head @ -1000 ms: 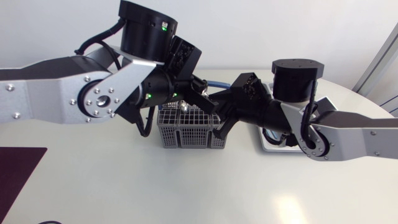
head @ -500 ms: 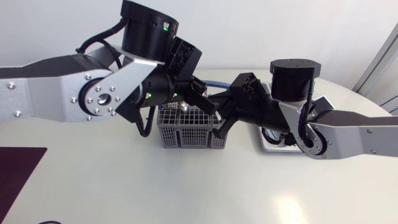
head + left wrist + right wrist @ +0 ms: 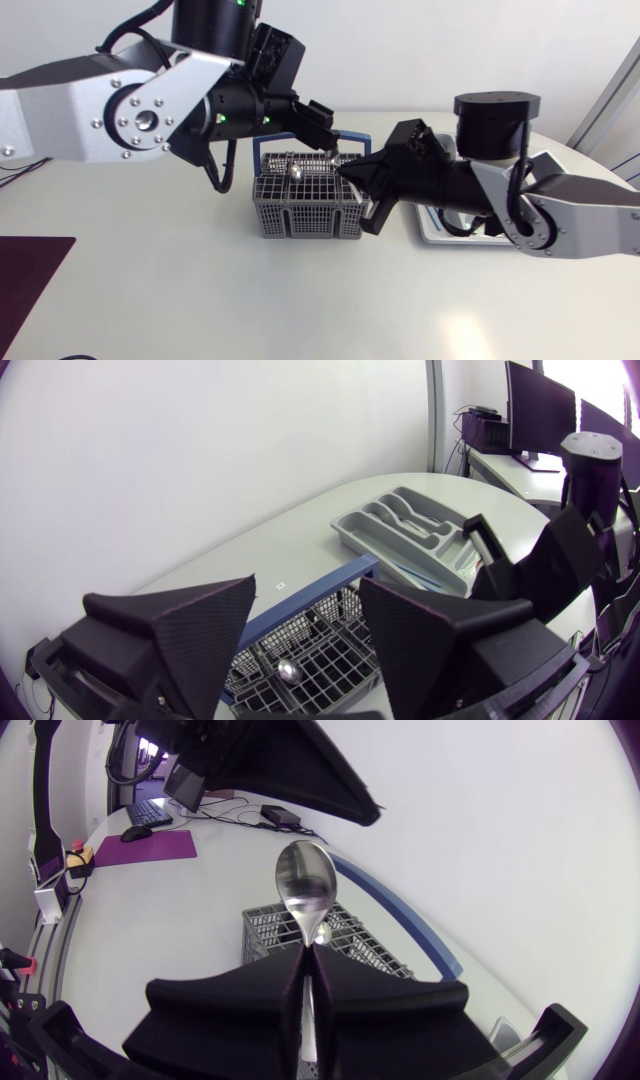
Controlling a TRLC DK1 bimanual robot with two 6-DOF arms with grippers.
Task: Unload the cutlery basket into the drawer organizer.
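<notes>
The left arm point(image 3: 110, 100) has risen a little over the basket since a moment ago. The right arm point(image 3: 560, 205) has shifted a little, keeping its gripper at about the same height. At the far left a dark maroon mat point(image 3: 30, 275) lies flat on the glossy white desk point(image 3: 200, 300), cut off by the edge. The left gripper point(image 3: 306, 592) hangs over the back of the cutlery basket point(image 3: 305, 210), its matte, finely textured wedge fingers spread wide with nothing between them. The basket is a boxy grey grid with a blue handle point(image 3: 300, 608) across it. The polished round bowl of a second spoon point(image 3: 288, 672) shows inside, its stem lost in the mesh. The right gripper point(image 3: 305, 955) is clenched on a shiny steel spoon point(image 3: 305, 885), held upright by the stem with its oval bowl up, over the basket's right end. From overhead this spoon is barely made out against the black fingers. The drawer organizer point(image 3: 420, 530), a grey moulded tray with long rounded compartments, sits just right of the basket. From overhead the right arm hides most of it, and I cannot tell whether its compartments hold cutlery.
</notes>
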